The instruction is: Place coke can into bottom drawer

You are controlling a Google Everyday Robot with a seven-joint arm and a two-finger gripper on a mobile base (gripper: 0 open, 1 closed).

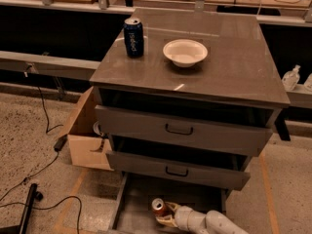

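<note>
Coke can (157,206): red, silver top. Gripper (164,214), lower centre of frame at the can in the bottom drawer (139,194): cream; arm (217,223) behind it pale grey-white. Bottom drawer: plain grey. Cabinet (234,67): grey, glossy top, pale glare streak. Upper drawers (146,123): grey fronts, dark handles. Second can (133,38), upper left on the top: dark blue, white lettering, silver lid. Bowl (185,52): off-white. Box (85,150), left: tan cardboard. Floor (24,150): beige, speckled, with orange tape lines. Cables (45,112): black.
</note>
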